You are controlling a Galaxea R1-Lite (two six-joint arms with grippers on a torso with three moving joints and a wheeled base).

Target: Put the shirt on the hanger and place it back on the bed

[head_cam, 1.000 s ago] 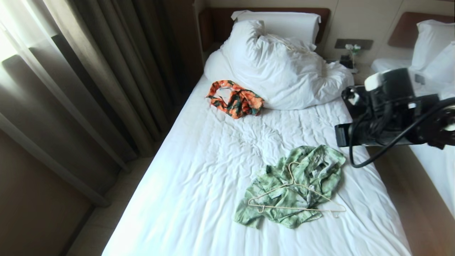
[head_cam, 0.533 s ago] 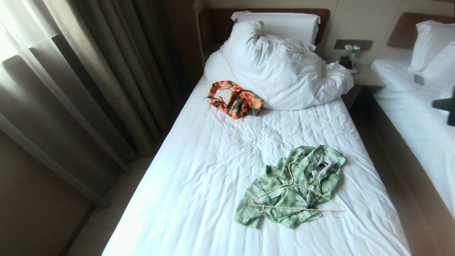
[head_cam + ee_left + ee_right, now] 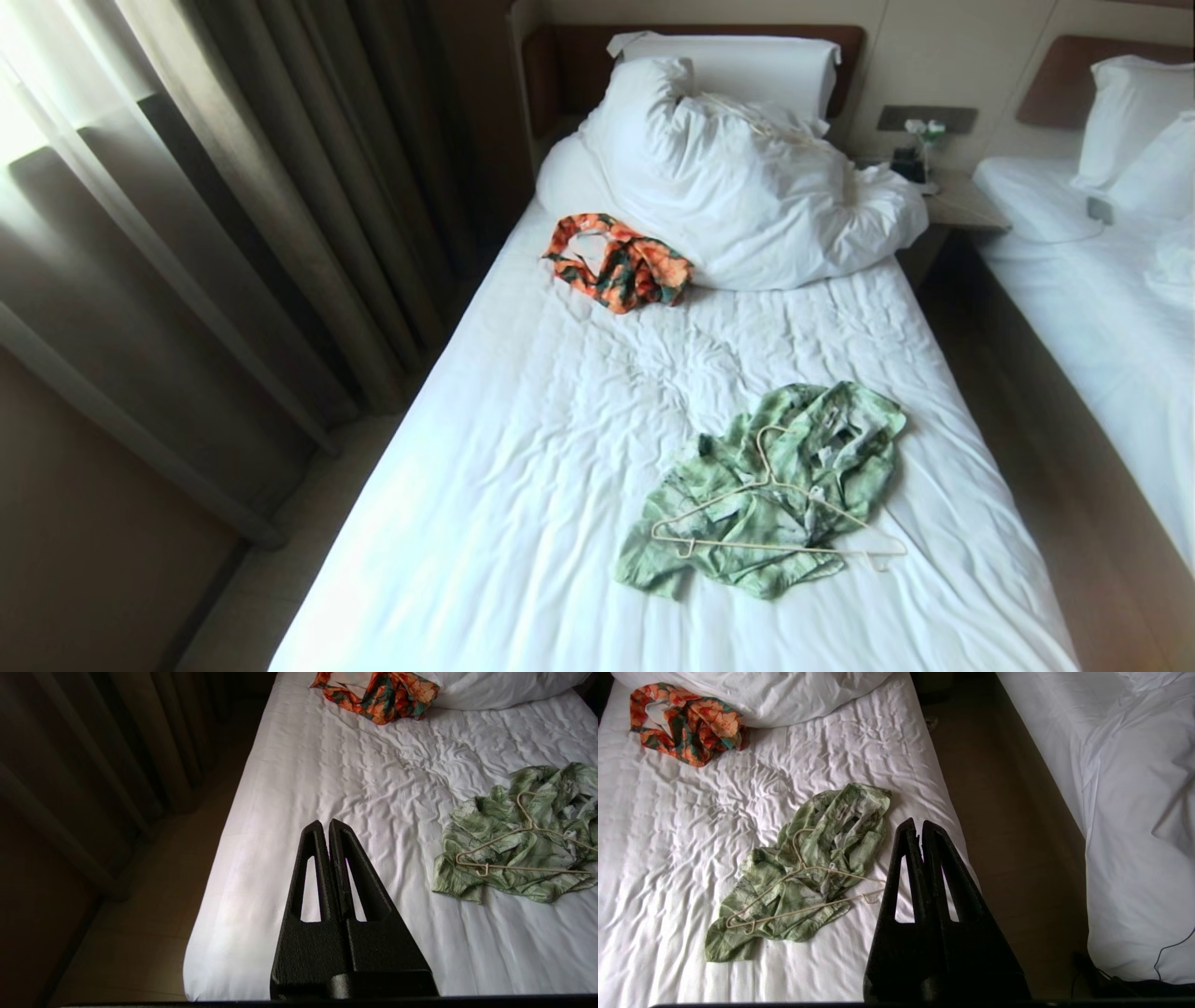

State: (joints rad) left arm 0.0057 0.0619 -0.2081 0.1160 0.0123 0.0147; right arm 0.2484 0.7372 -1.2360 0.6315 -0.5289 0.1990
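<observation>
Two beds: one bed [image 3: 523,523] with wrinkled sheets, a second bed [image 3: 1111,327] alongside. Two garments: one green shirt [image 3: 794,467], one orange patterned garment [image 3: 621,261]. One wire hanger [image 3: 775,532]. Two grippers: left gripper [image 3: 328,822], right gripper [image 3: 917,823].

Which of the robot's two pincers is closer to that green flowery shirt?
Right. The right pincer hangs shut just beside the shirt and hanger, on the aisle side. The left pincer, also shut, hangs well off towards the curtain-side edge.

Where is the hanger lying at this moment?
In the head view, the hanger lies on top of the crumpled shirt, on the bed's lower right part, far from the orange garment near the pillows.
</observation>
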